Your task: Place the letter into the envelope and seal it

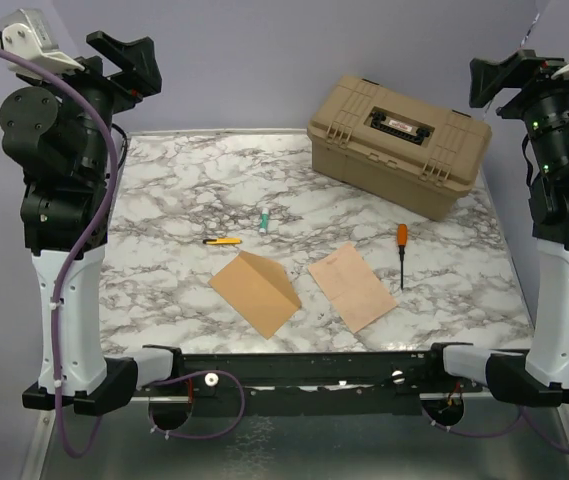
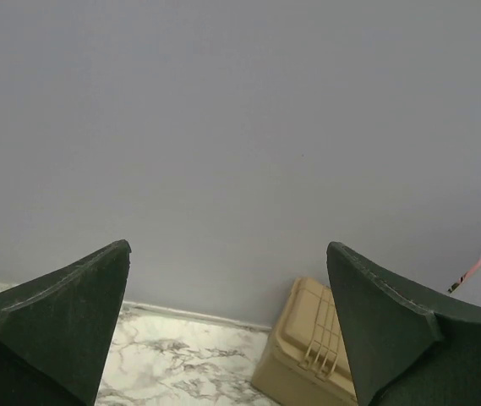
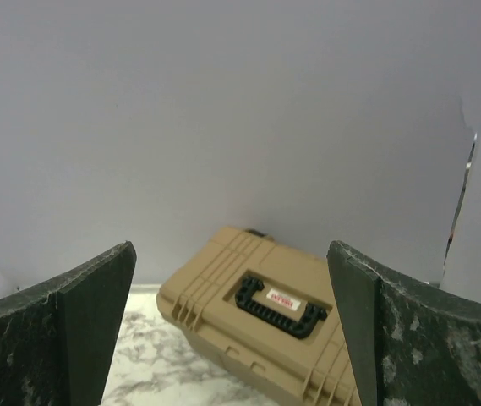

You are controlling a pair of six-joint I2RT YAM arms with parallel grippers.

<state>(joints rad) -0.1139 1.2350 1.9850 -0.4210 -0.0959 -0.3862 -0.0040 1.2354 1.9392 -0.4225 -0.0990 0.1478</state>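
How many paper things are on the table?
2. The brown envelope lies near the front middle of the table. The paler letter lies flat just right of it, not touching. More could hide inside the closed tan box.

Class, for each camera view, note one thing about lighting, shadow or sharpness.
Top external: soft even light, envelope and letter sharp, shadows faint. Left wrist: left claw looms dark against a flat wall. Right wrist: tan toolbox clear, label text unreadable.
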